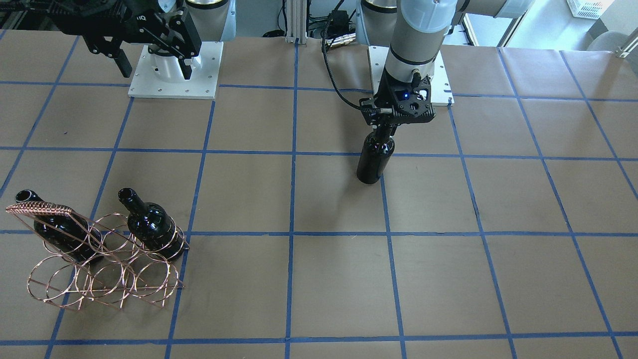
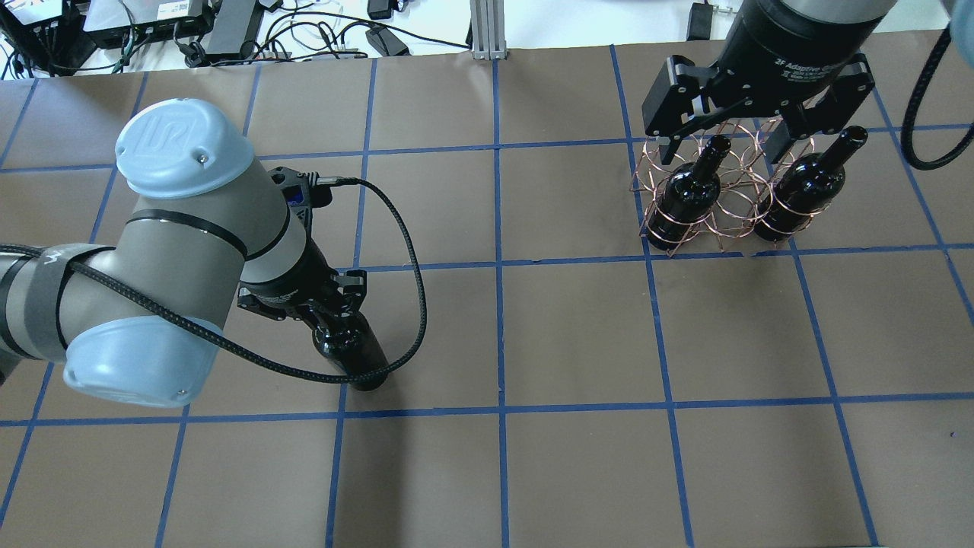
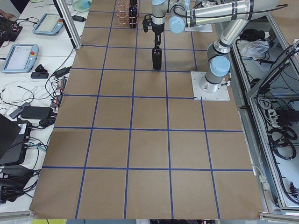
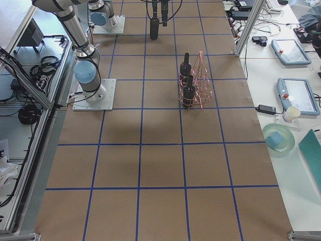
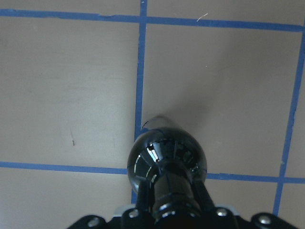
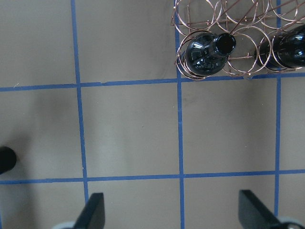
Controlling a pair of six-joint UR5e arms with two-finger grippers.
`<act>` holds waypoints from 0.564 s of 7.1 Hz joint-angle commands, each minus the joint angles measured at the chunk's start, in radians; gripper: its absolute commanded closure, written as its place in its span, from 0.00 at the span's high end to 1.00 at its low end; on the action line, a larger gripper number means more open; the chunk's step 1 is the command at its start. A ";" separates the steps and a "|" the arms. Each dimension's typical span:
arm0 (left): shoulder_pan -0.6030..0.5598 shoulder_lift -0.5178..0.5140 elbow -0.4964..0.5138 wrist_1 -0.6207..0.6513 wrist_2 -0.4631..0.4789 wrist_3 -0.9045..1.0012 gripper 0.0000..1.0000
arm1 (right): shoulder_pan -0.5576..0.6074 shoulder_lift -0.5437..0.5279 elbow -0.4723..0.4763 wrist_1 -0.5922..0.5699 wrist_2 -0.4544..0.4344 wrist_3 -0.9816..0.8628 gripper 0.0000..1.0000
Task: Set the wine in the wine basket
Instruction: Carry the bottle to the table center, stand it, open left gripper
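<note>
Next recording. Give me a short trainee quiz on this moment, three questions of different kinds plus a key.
1. Multiple choice: how many bottles stand in rings of the wine basket? A) one B) two C) three
2. True or false: the right claw is open and holds nothing.
3. Fill in: the left claw is shut on the wine at its ___.

Key: 1 B; 2 true; 3 neck.
</note>
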 commanded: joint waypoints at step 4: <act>0.024 -0.012 0.198 -0.127 0.002 0.009 1.00 | 0.010 -0.008 0.030 -0.009 0.009 0.043 1.00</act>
